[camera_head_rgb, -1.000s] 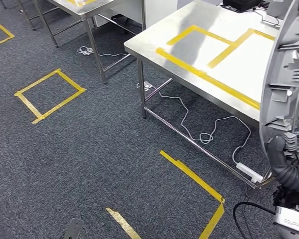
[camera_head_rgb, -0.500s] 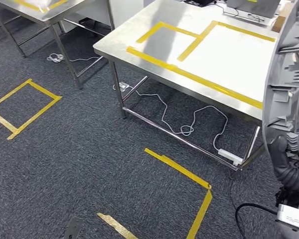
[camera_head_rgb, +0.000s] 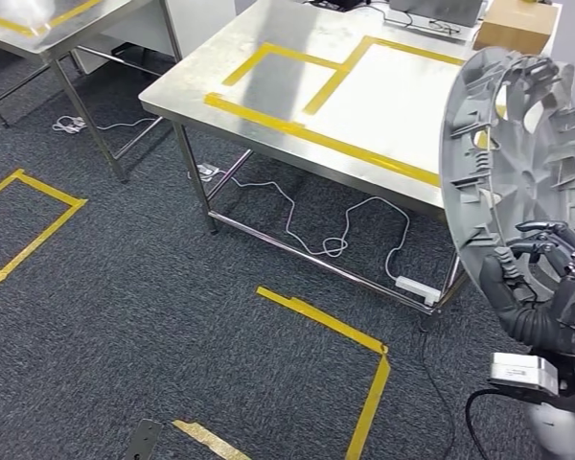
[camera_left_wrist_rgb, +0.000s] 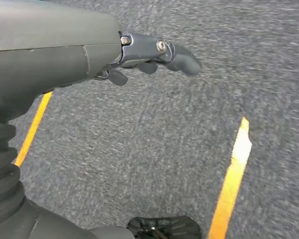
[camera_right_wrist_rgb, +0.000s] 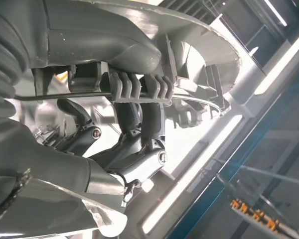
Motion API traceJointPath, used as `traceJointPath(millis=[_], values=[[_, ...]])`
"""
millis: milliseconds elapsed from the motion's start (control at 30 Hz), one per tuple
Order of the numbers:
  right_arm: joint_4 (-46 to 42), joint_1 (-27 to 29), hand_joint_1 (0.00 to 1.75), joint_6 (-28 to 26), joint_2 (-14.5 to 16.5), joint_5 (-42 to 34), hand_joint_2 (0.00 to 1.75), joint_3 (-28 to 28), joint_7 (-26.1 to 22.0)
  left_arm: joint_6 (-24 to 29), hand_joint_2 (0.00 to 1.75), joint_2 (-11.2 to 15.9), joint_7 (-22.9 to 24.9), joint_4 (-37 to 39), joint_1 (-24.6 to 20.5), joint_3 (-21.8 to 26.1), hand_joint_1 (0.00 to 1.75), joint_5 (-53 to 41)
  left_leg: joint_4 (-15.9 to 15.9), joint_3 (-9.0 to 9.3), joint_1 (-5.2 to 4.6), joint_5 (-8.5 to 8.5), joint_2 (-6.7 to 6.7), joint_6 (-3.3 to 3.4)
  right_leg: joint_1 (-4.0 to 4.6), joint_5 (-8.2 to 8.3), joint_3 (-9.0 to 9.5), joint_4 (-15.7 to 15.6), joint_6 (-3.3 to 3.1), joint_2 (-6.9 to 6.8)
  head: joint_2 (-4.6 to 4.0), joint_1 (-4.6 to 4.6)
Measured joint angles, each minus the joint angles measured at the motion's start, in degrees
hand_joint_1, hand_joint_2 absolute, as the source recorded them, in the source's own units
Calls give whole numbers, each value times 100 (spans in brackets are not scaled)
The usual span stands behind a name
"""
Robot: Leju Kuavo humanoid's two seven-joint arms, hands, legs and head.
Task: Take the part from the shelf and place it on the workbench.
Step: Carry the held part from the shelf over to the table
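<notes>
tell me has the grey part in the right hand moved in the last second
Yes. The whole view has shifted, so the camera turned. More of the grey part shows, held in the right hand, near the workbench.

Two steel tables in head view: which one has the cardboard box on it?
The nearer workbench, with yellow tape outlines on top: the cardboard box sits at its far right corner. The other table, far left, shows no box.
</notes>
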Motion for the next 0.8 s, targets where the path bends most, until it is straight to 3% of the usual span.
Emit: traceJointPath(millis=[67, 133, 233, 267, 300, 333, 400, 467, 567, 633, 733, 767, 800], values=[[41, -27, 175, 0, -39, 18, 175, 1, 2, -1, 175, -10, -2, -1, 2, 2, 0, 7, -72, 2, 12, 45, 12, -4, -12, 2, -30, 0, 66, -3, 0, 1], [77, -58, 175, 8, -83, 97, 175, 1, 28, -12, 175, -17, -7, -2, -7, 6, 0, 14, -157, 17, 47, 107, 32, 16, -14, -167, -147, 210, 126, -39, -1, 23], [164, -83, 175, 32, -112, 336, 175, 23, 129, -94, 175, -26, -18, -1, -14, 13, 0, 39, -178, 0, 57, 136, 59, 34, -50, -656, -586, 1198, 207, -93, -1, 40], [202, -87, 175, 36, -112, 400, 175, 36, 162, -121, 175, -30, -22, 0, -11, 17, 0, 46, -174, -3, 59, 137, 66, 32, -63, -711, -679, 1429, 232, -99, -1, 39], [239, -95, 175, 37, -112, 447, 175, 47, 181, -137, 175, -32, -25, 0, -11, 22, 0, 51, -168, -5, 64, 136, 72, 28, -78, -665, -679, 1463, 256, -106, -1, 39], [268, -107, 175, 37, -112, 475, 175, 54, 197, -147, 175, -33, -26, 0, -14, 25, 0, 55, -156, -5, 73, 132, 74, 17, -96, -518, -566, 1265, 277, -119, -2, 39], [319, -139, 175, 35, -112, 507, 175, 60, 212, -166, 175, -32, -27, -1, -21, 29, 0, 56, -110, -12, 83, 102, 73, -34, -122, -207, -166, 524, 315, -162, -1, 43], [358, -169, 175, 30, -118, 521, 175, 70, 210, -181, 175, -28, -26, -1, -22, 32, 0, 54, -45, -44, 71, 74, 73, -108, -116, -122, 94, 51, 269, -171, -1, 52], [383, -173, 175, 19, -127, 544, 175, 85, 210, -185, 175, -26, -14, -1, -20, 37, 0, 40, -20, -70, 68, 70, 75, -188, -99, -138, 110, 14, 131, -142, 0, 44], [385, -172, 175, 12, -127, 555, 175, 92, 212, -185, 175, -26, -7, -1, -21, 39, 0, 36, 172, -141, 81, -81, 73, -239, -109, -126, 115, 6, 63, -138, 0, 30], [385, -163, 175, 1, -127, 570, 175, 102, 214, -194, 175, -25, -7, 0, -16, 39, 0, 36, 1201, -588, 87, -604, 69, -289, -101, -129, 117, 4, 7, -135, 0, 7], [385, -159, 175, -2, -127, 574, 175, 109, 214, -200, 175, -25, -7, 0, -12, 40, 0, 36, 1499, -725, 87, -694, 69, -286, -92, -132, 118, 4, -1, -129, 0, 7], [385, -155, 175, -4, -127, 577, 175, 116, 214, -205, 175, -26, -7, 0, -9, 40, 0, 36, 1606, -781, 86, -668, 68, -272, -83, -135, 123, 5, -5, -120, 0, 7]])
